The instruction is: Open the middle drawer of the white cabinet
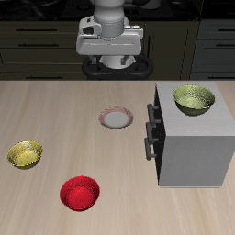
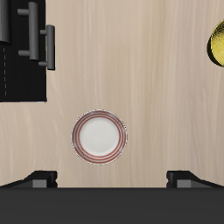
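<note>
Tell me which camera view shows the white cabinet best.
The exterior view: the white cabinet shows whole, with a bowl on its flat top and dark handles on one face. The wrist view catches only its handled front at the frame's edge.

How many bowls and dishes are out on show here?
4: an olive bowl on top of the white cabinet, a small plate mid-table, a yellow bowl and a red bowl nearer the front edge. None seems hidden.

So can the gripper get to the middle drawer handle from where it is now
Probably yes. The gripper hangs above the table's back, and only a small plate lies on the table before the middle drawer of the white cabinet.
</note>
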